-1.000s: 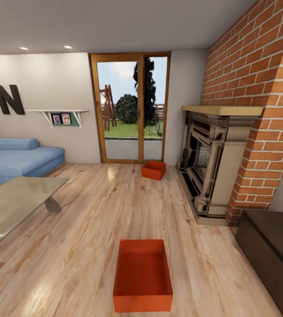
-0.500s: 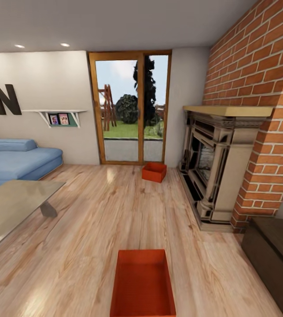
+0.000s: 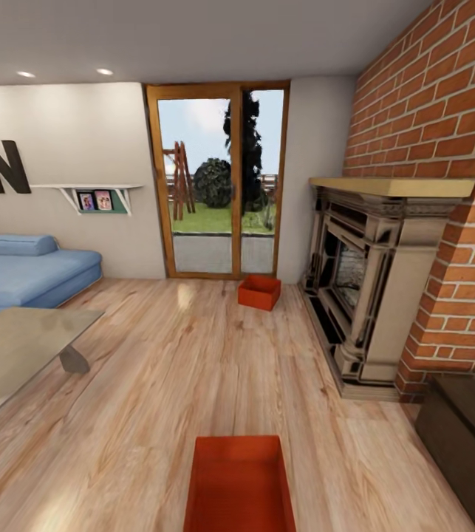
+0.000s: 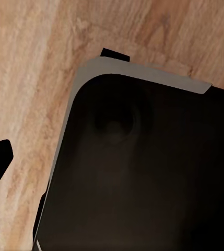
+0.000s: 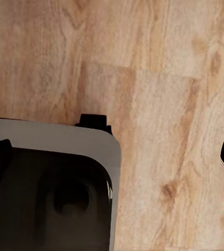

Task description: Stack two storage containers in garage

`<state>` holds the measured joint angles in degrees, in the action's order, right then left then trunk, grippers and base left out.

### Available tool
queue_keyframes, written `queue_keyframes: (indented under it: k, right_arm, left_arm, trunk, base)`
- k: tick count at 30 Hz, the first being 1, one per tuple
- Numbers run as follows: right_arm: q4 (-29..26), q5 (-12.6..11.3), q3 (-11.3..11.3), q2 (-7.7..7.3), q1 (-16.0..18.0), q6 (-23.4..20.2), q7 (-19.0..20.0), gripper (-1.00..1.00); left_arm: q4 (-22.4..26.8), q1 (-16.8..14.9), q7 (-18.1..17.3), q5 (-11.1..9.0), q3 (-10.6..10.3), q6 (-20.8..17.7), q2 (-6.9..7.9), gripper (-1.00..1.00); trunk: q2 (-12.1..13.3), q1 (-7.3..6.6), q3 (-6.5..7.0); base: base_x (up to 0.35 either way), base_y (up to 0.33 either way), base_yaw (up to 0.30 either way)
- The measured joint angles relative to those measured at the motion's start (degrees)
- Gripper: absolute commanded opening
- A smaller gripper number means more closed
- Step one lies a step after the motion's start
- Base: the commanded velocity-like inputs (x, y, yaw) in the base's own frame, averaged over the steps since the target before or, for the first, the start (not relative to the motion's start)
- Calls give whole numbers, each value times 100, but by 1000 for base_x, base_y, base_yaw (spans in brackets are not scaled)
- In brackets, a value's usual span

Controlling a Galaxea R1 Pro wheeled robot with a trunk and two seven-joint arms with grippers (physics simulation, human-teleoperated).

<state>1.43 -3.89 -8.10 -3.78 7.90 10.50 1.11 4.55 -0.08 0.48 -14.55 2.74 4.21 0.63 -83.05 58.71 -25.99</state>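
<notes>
At the bottom centre of the head view, the nearer storage container (image 3: 240, 484) lies open-topped on the light wood plank floor (image 3: 141, 384), its near end cut off by the frame edge; a second ago the whole box was in view, so the camera has rolled forward and the robot is probably closing in for a first pickup. At mid left a glass-topped coffee table (image 3: 15, 351) pokes in, at lower right a dark cabinet (image 3: 466, 436). Farther on, right of centre, the second storage container (image 3: 259, 292) sits near the fireplace (image 3: 366, 273), just before the glass doors (image 3: 219, 181); the blue sofa (image 3: 26, 270) lies at far left. The wrist views give plank floor and a dark rounded part of the robot; whether the jaws are released or clenched cannot be told.
</notes>
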Motion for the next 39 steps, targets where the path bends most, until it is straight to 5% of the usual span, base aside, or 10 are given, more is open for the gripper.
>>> queue_keyframes:
  k: [19, 39]
  right_arm:
    - [0, 0, 0, 0, 2, 0, 0, 100]
    - [0, 0, 0, 0, 2, 0, 0, 100]
  left_arm:
    - [0, 0, 0, 0, 0, 0, 0, 100]
    - [1, 1, 0, 1, 1, 0, 0, 100]
  trunk:
    - [0, 0, 0]
    - [0, 3, 0]
  base:
    - [218, 0, 0]
    - [18, -21, 0]
